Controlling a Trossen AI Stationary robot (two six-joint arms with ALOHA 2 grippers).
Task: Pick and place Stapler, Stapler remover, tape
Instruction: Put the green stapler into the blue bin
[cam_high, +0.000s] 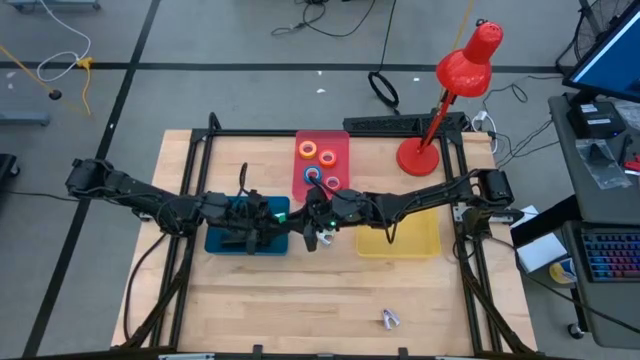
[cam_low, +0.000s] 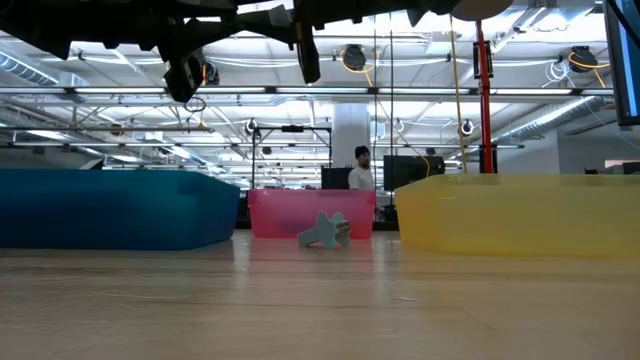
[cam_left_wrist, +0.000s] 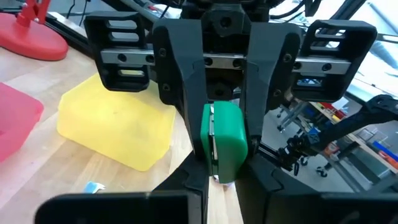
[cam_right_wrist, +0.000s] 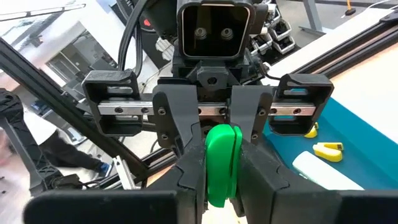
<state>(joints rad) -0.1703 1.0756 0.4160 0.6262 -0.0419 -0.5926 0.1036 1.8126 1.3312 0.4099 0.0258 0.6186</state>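
Note:
A green stapler (cam_left_wrist: 224, 140) hangs in the air between my two grippers, which meet nose to nose above the table's middle, between the blue tray (cam_high: 222, 240) and the yellow tray (cam_high: 415, 238). My left gripper (cam_high: 283, 226) and my right gripper (cam_high: 322, 214) are both shut on it. Tape rolls, orange (cam_high: 307, 151), blue (cam_high: 313, 175) and red (cam_high: 333, 183), lie in the pink tray (cam_high: 340, 140). The grey stapler remover (cam_high: 390, 320) lies on the wood near the table's front edge. My left gripper pinches the stapler's end (cam_left_wrist: 219, 175) nearest it between its two fingers, coming level from the table's left. The stapler is lifted clear of the table. My right gripper pinches the stapler's opposite end (cam_right_wrist: 219, 186) between its two fingers, level from the table's right. The green body stands on edge between the fingers.
A red desk lamp (cam_high: 455, 90) stands at the back right. In the blue tray lie a yellow thing (cam_right_wrist: 328, 150) and a white thing (cam_right_wrist: 323, 171). Bare wood stretches along the table's front. A person (cam_low: 360, 170) stands far off in the room.

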